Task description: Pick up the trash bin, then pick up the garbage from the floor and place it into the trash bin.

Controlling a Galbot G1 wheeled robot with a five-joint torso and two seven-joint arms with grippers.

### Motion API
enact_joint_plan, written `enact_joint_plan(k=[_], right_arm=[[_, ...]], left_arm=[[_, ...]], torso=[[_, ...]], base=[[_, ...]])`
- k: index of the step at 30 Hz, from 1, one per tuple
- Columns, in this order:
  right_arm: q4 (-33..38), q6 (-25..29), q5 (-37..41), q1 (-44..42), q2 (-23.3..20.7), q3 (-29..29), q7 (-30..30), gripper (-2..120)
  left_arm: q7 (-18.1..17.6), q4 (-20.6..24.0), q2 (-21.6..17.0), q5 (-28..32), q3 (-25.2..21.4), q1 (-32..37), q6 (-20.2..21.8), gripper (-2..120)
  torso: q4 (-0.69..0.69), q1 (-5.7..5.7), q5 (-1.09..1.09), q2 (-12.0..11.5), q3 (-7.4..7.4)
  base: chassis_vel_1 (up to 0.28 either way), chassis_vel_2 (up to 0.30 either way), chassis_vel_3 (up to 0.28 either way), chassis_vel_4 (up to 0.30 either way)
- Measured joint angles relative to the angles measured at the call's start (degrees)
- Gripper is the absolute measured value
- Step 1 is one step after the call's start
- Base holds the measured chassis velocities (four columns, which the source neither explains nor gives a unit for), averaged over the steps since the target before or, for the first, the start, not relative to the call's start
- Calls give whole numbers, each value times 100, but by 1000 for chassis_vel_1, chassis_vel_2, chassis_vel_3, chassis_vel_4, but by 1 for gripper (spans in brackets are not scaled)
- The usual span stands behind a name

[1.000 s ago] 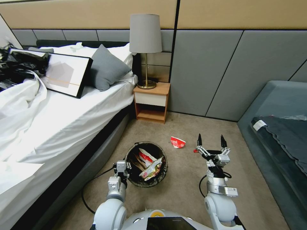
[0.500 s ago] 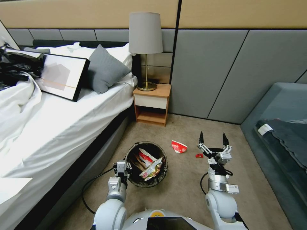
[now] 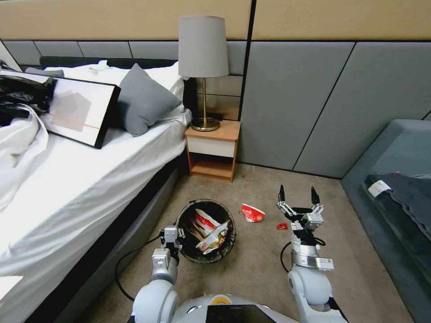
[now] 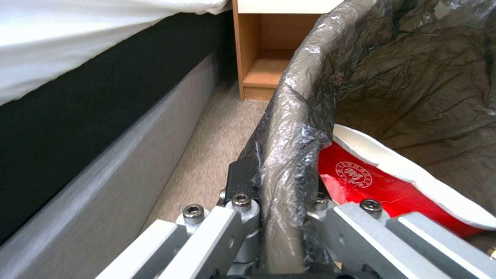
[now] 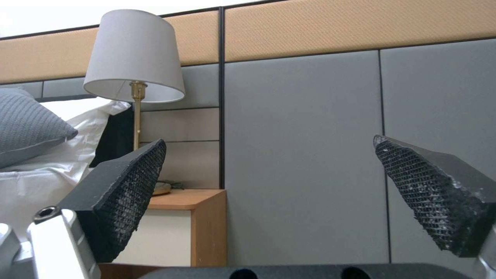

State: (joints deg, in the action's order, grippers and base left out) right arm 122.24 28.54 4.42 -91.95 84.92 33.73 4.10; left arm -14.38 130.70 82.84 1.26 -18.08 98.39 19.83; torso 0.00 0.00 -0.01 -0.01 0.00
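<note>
Head view: trash bin (image 3: 205, 231) held off-centre left, between the bed's side and open carpet, rim clamped by left end effector (image 3: 172, 234); left wrist view confirms both fingers closed across the liner-covered rim (image 4: 289, 155), red-and-white wrappers already inside. Right end effector (image 3: 296, 197) spread wide, nothing between the pads, tips pointing toward the far wall; right wrist view shows pads (image 5: 131, 193) well apart with wall and lamp (image 5: 134, 58) beyond.

Remaining garbage on the floor: crumpled red-and-white wrapper (image 3: 252, 212) between bin and right end effector, forward and to its left; small red scrap (image 3: 282, 226) just beside the right wrist, on its left side. Wrapper's long axis roughly left-right across the carpet, slightly slanted. Right arm judged nearer to both pieces; left arm occupied with the bin. Likely needs a turn downward and a short leftward shift.
</note>
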Motion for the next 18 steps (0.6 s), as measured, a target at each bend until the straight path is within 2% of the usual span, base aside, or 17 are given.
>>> enact_joint_plan(k=[5,13,18], right_arm=[[-7,25,3,21,-5,-1,-18,100],[-73,104,-5,193,-107,76,-87,100],[-165,-95,4,412,-290,143,-55,100]], left_arm=[[2,0,-2,0,16,-3,-1,2],[3,0,-24,2,15,-8,-1,2],[4,4,-29,6,9,-9,-1,2]], torso=[[0,0,1,0,0],[0,0,0,0,0],[0,0,1,0,0]], base=[[-73,48,57,-57],[0,0,0,0],[0,0,0,0]])
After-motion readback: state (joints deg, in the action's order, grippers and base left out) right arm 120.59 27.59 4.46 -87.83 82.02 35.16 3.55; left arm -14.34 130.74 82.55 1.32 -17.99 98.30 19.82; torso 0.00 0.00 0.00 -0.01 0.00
